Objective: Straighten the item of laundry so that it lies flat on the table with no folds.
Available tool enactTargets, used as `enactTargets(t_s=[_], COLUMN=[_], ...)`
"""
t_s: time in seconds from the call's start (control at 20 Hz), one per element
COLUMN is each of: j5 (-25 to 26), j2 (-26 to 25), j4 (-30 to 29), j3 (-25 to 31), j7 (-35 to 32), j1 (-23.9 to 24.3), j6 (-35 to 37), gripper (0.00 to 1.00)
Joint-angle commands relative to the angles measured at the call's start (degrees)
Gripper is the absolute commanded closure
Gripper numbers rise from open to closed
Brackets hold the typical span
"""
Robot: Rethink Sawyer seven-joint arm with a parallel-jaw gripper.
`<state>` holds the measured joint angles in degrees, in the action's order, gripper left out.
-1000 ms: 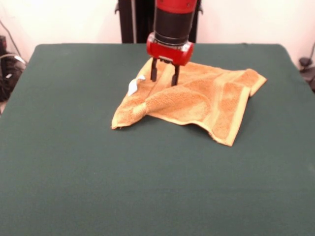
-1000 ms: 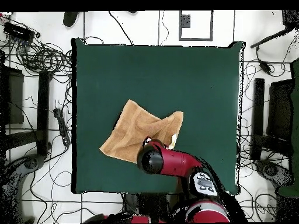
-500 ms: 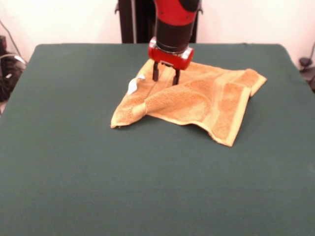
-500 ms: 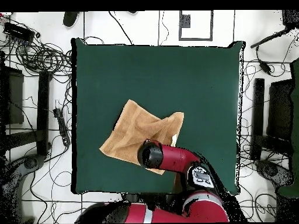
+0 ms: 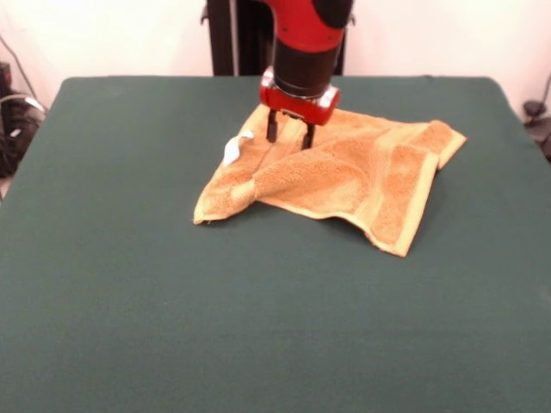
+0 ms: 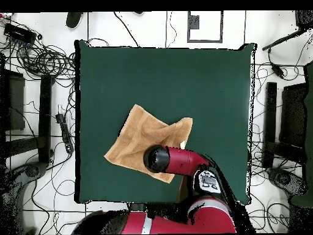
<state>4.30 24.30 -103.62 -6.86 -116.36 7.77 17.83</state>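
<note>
The orange-tan towel (image 5: 362,172) lies crumpled on the dark green table (image 5: 258,327), a little toward the table's far side. A flap (image 5: 301,182) is folded over at its front left, and its right corner (image 5: 448,138) is turned up. Its white tag (image 5: 232,151) sticks out at the left edge. My gripper (image 5: 289,139) stands upright over the towel's far left part, open, with both fingertips at the cloth and nothing between them. In the overhead view the towel (image 6: 137,134) lies near the robot-side edge of the table (image 6: 165,73), and the red arm (image 6: 177,162) hides the gripper.
The black pedestal (image 5: 232,34) stands behind the table's far edge. In the overhead view, cables (image 6: 43,61) and dark equipment (image 6: 287,122) lie on the floor round the table.
The gripper has shifted slightly downward, still open. The arm's lower part has swung across in the overhead view. The towel has not moved.
</note>
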Motion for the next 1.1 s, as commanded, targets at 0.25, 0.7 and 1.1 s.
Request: enactTargets(t_s=[0.25,0.7,1.1], j5=[3.84,9.42,12.08], j2=[-4.56,-6.82,-5.91], j4=[-0.82,-2.60,-4.78], j3=[-2.36,-2.34,-4.80], j7=[-2.51,-5.44,-5.68], j1=[0.35,2.92,3.17], j6=[5.81,-9.55,-10.93], gripper=[0.00,0.00,0.00])
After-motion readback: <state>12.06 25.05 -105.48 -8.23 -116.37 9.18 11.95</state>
